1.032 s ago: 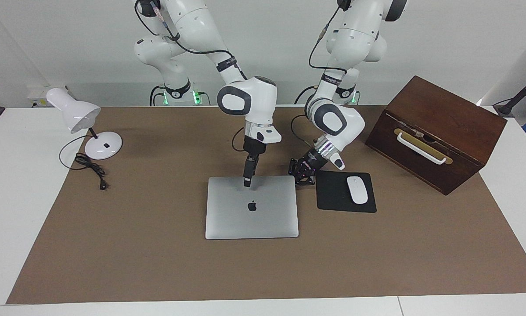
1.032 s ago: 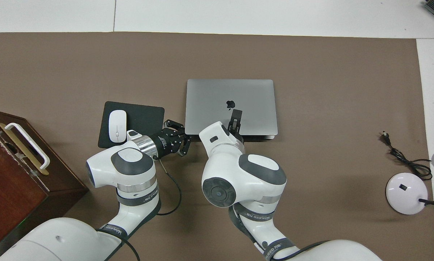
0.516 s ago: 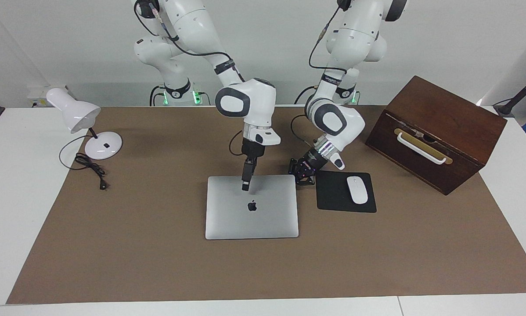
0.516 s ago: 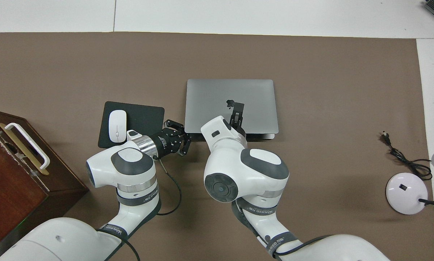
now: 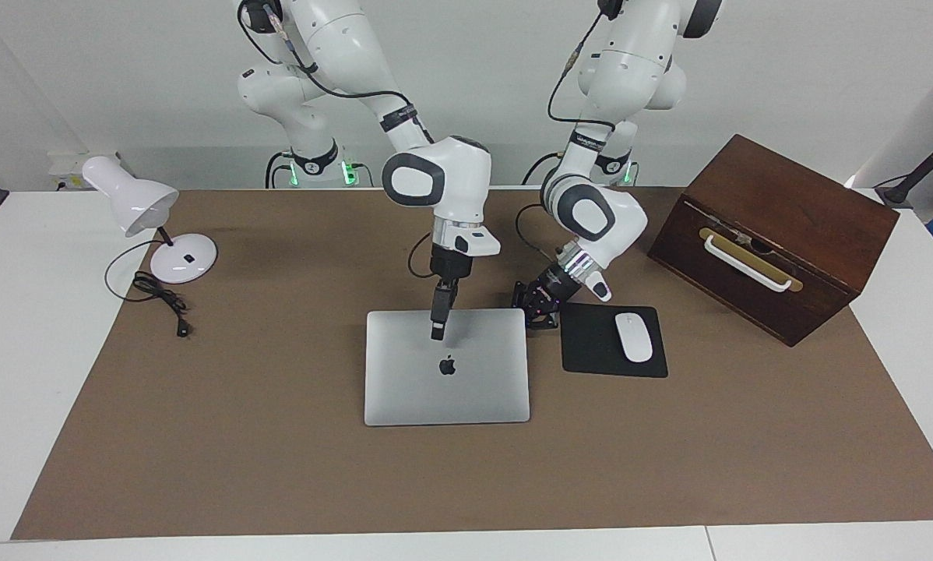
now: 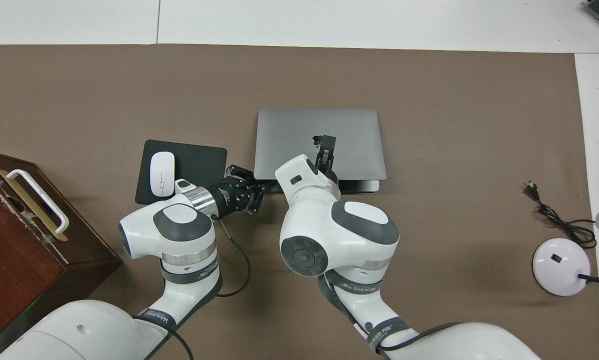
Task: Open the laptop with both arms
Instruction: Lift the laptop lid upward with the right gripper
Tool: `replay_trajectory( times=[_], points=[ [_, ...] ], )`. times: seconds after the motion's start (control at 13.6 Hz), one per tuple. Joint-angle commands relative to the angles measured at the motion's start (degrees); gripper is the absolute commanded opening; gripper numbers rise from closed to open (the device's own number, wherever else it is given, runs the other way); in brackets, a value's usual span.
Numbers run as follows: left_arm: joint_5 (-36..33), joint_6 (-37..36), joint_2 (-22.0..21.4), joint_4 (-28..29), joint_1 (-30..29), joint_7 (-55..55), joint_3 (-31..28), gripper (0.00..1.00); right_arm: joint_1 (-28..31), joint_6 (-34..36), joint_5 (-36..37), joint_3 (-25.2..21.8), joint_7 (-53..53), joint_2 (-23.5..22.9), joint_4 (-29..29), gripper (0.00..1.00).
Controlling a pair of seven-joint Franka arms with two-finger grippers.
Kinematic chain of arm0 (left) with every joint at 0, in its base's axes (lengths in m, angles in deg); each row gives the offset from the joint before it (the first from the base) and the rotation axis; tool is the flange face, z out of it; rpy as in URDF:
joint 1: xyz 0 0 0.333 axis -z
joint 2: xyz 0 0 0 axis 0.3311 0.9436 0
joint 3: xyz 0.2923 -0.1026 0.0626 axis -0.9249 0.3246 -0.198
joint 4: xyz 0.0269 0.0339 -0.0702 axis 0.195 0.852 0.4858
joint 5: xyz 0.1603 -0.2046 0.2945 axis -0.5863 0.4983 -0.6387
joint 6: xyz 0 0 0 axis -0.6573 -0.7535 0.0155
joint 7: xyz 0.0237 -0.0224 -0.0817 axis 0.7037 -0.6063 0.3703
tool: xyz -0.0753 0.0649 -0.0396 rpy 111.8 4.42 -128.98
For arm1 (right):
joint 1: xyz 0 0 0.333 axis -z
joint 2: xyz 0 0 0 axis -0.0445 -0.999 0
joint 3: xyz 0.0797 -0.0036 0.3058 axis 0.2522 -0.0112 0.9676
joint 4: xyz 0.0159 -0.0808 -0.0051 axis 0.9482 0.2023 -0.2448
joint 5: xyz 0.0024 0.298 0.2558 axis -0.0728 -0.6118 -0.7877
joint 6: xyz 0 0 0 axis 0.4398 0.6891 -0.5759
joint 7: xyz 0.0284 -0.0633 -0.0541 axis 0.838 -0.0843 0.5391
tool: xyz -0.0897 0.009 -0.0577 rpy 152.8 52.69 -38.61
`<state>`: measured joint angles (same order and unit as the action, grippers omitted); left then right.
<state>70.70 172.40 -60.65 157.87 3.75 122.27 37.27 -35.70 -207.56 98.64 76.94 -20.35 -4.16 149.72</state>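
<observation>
On the table [image 5: 264,467], toward the right arm's end, a white lamp [image 5: 149,209] stood well apart from the work. The laptop [image 5: 447,393] lay flat near the middle, its long axis running from one arm's end of the table to the other and its logo upright toward the facing camera. Judging by that, its opening edge was the one nearer to the robots. The right end effector [image 5: 437,331] slanted down from a bent wrist over the half of the lid nearer the robots, just above the logo. Whether it was open or touching could not be told. The left end effector [image 5: 539,315] lay low and slanted at the laptop's robot-side corner, beside the mouse pad [image 5: 591,354]. Its grip could not be told either.
</observation>
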Motion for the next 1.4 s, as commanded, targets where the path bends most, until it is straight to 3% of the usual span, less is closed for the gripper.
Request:
replay_trajectory(
  times=[0.0, 1.33],
  points=[
    [1.23, 1.22, 5.37, -2.12, 1.35, -2.04, 0.0, 0.0, 1.07, 0.38, 2.51, 0.32, -1.65, -1.7, -3.61, 1.0],
    [1.15, 1.22, 5.37, -2.12, 1.52, -2.12, 0.0, 0.0, 2.92, 1.0, 5.76, 0.06, -1.56, -2.57, -9.76, 1.0]
  ],
)
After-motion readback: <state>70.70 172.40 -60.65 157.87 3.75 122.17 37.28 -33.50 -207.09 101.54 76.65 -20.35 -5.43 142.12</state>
